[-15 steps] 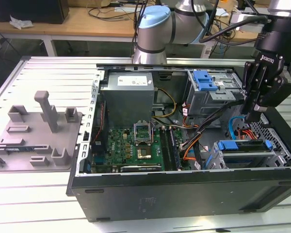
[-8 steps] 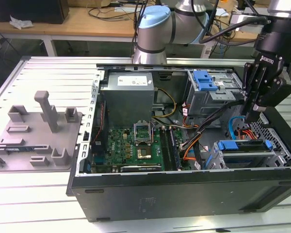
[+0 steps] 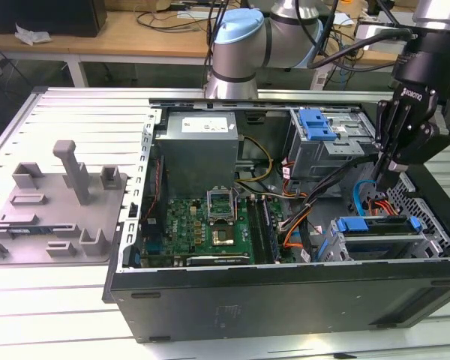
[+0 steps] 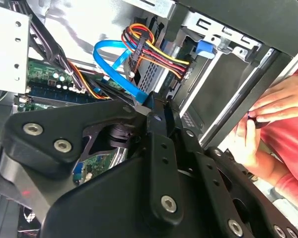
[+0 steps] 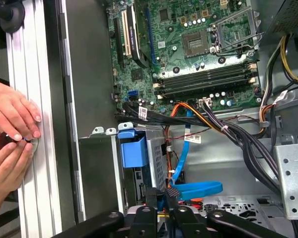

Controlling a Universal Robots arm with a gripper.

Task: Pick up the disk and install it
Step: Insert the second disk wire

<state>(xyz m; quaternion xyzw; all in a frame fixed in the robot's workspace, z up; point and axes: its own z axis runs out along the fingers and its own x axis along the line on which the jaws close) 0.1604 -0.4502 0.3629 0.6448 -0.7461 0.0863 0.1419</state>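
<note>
- The computer case (image 3: 285, 300) lies open on the table (image 3: 82, 112); every place below is given relative to it.
- The hand (image 3: 385, 180) hangs inside the case at the corner toward the exterior view's right, above the drive cage.
- Its fingers (image 4: 156, 106) are partly closed, most likely with something between them, their tips just beside the blue data cable (image 4: 120, 64) and the bundle of coloured power wires (image 4: 156, 47).
- The disk (image 3: 379, 225) sits in the drive cage, its blue carrier edge facing up, just below the hand and apart from it.
- A person's hands (image 5: 10, 134) hold a small dark object by the table's rails just outside the case wall.
</note>
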